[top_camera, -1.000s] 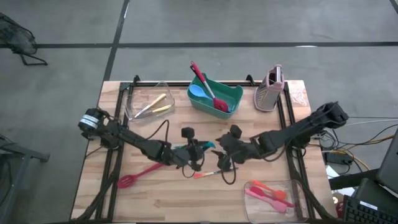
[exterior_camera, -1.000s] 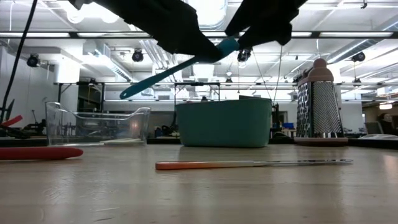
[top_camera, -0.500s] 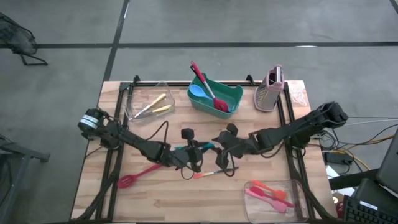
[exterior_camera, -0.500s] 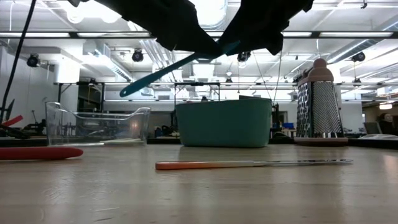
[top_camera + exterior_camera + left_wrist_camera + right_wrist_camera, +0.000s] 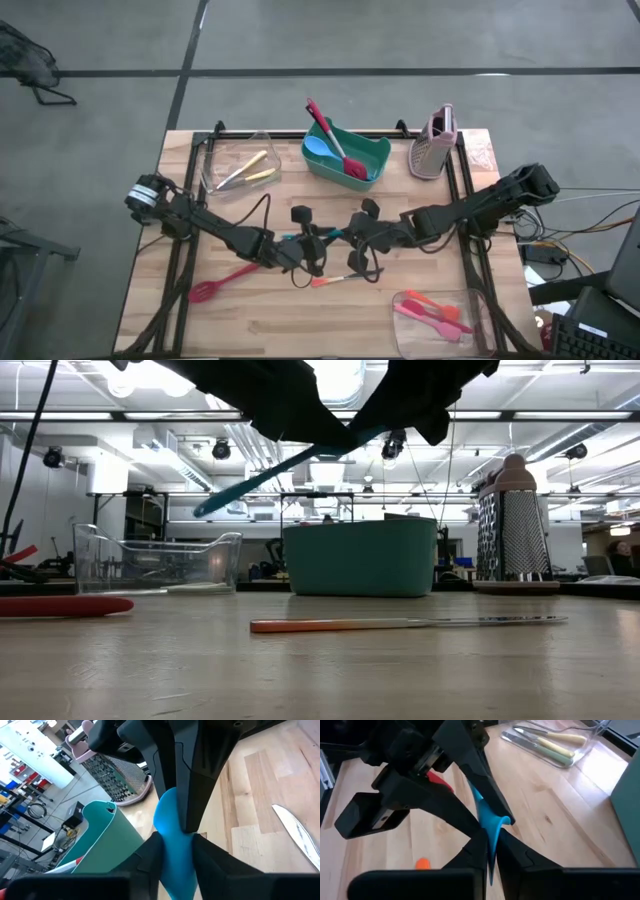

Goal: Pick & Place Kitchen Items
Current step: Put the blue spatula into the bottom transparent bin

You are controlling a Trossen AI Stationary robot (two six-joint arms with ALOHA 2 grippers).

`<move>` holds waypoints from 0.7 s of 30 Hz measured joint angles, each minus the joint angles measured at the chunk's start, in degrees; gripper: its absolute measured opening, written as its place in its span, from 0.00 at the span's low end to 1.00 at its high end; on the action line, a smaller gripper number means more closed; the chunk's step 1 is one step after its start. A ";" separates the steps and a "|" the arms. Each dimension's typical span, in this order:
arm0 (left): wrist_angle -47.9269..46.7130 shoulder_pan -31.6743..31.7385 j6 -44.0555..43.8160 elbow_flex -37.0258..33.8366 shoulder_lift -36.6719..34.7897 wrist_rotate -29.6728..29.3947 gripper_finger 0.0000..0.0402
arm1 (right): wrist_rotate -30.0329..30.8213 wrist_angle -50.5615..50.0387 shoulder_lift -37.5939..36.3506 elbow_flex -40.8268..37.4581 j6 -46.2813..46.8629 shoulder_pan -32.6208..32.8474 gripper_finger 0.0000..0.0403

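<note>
A teal spatula [image 5: 270, 472] is held in the air over the table's middle, tilted, its free handle end [image 5: 203, 508] lower and toward the table's left. My left gripper [image 5: 316, 245] is shut on it. My right gripper [image 5: 352, 236] meets it from the right and is shut on its wide end. An orange-handled knife [image 5: 335, 281] and a red slotted spatula [image 5: 222, 281] lie flat on the table below and to the left. My left gripper pinches the teal spatula's shaft [image 5: 175, 865] between its two fingers, just behind the blade. The spatula is lifted clear and tilted, and its handle sticks out free beyond the fingers. My right gripper pinches the spatula's wide blade end [image 5: 493, 831] between its two fingertips. The fingers come level from the table's right side, facing my left gripper's fingers [image 5: 470, 765]. The blade stands edge-on between them, clear of the table.
A green bin [image 5: 378, 150] with a red spatula and a blue spoon stands at the far middle. A pink-grey grater [image 5: 435, 145] stands to its right. A clear tub [image 5: 215, 165] with yellow-handled cutlery sits far left. Another clear tub [image 5: 470, 300] with pink utensils sits near right.
My right gripper has moved toward the table's left, up to the spatula's blade end, and now covers it. My left gripper and the spatula have kept their place in the air.
</note>
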 joint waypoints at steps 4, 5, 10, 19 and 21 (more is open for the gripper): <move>0.18 -0.01 -0.49 0.00 -0.11 -0.07 0.38 | -0.14 -0.79 -0.02 0.06 -0.19 0.02 0.04; 0.31 -0.05 -0.54 0.05 -0.11 -0.04 0.41 | -0.21 -0.83 -0.25 0.11 -0.19 0.03 0.04; 0.70 -0.45 -2.09 0.05 -0.58 -0.81 0.54 | -0.20 -3.13 -2.94 0.11 0.42 1.78 0.03; 1.09 -3.87 -3.75 0.05 -5.27 -1.04 0.58 | 5.05 -16.84 -13.48 -0.83 9.22 13.96 0.03; 1.29 -4.54 -3.22 0.05 -6.37 -1.11 0.58 | 6.54 -20.55 -16.00 -0.83 10.70 18.58 0.03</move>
